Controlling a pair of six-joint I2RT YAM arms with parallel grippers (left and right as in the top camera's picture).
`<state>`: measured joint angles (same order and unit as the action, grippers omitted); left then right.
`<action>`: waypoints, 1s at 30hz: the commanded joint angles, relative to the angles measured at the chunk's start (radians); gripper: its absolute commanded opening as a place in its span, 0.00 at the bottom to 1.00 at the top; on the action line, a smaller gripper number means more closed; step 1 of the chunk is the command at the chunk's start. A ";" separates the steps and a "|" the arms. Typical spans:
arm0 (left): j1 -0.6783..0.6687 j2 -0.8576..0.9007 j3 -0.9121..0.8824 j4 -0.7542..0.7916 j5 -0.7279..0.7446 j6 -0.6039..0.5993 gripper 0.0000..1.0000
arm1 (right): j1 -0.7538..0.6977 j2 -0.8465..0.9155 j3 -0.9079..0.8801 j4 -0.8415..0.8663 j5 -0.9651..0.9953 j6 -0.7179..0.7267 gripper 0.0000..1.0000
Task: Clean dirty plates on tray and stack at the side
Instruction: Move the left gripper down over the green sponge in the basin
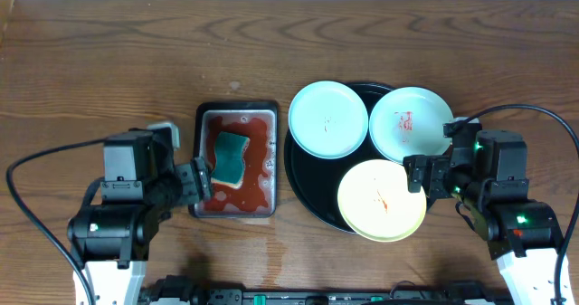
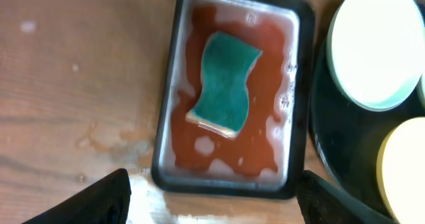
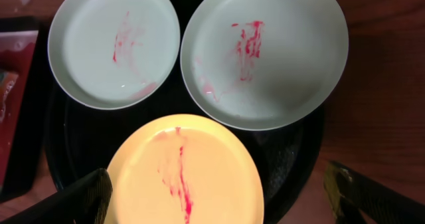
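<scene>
Plates, three, red-smeared: mint plate (image 1: 327, 119), white plate (image 1: 411, 124) and yellow plate (image 1: 382, 200), all on the round black tray (image 1: 308, 192); right gripper (image 1: 418, 174), jaws wide and empty, at the yellow plate's right edge; left gripper (image 1: 201, 180), jaws wide and empty, beside the rectangular tray (image 1: 237, 106), well apart from them.

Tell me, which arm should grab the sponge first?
Left. The left claw hangs open beside the rectangular tray, where the green sponge sits in red liquid. The right claw is over by the yellow plate.
</scene>
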<state>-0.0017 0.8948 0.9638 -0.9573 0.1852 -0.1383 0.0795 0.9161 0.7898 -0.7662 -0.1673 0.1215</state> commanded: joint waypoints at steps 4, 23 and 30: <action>0.002 0.030 0.021 0.166 0.039 0.024 0.81 | -0.003 0.000 0.019 0.000 -0.014 -0.013 0.99; -0.108 0.570 0.021 0.336 0.006 0.101 0.77 | -0.003 0.000 0.019 -0.001 -0.014 -0.014 0.99; -0.135 0.737 0.021 0.360 -0.063 0.100 0.69 | -0.003 0.000 0.019 -0.001 -0.014 -0.014 0.99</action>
<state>-0.1341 1.5887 0.9646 -0.5983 0.1585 -0.0525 0.0795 0.9161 0.7898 -0.7666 -0.1692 0.1215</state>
